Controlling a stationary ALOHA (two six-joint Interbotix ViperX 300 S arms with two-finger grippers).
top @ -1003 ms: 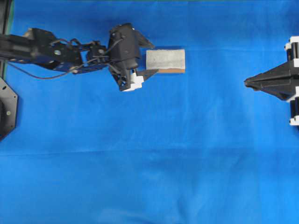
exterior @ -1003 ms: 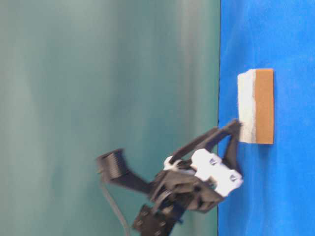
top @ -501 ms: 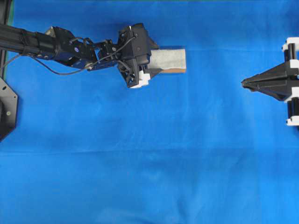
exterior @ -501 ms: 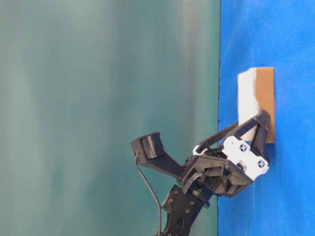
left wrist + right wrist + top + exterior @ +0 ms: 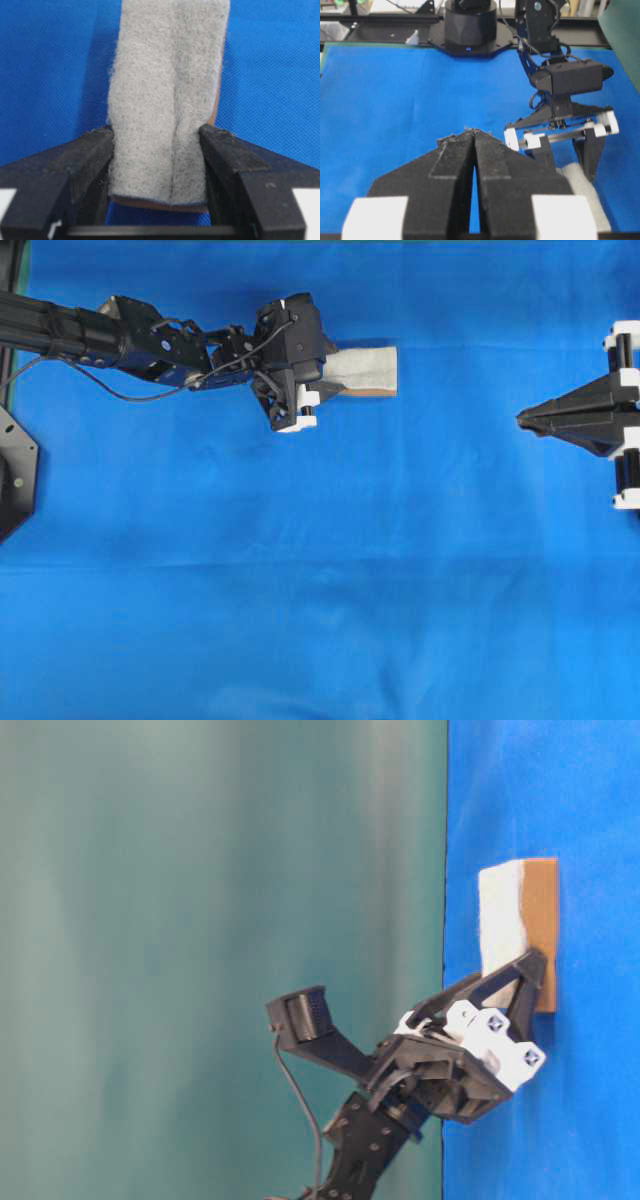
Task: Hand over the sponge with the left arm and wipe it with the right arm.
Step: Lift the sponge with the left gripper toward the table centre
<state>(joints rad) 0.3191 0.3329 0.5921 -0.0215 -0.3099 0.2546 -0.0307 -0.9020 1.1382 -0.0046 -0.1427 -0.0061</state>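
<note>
Sponge, no readable label, pinched in left gripper on blue cloth; right gripper clenched, empty.

no readable text, labels, brands, numbers or signs anywhere
</note>
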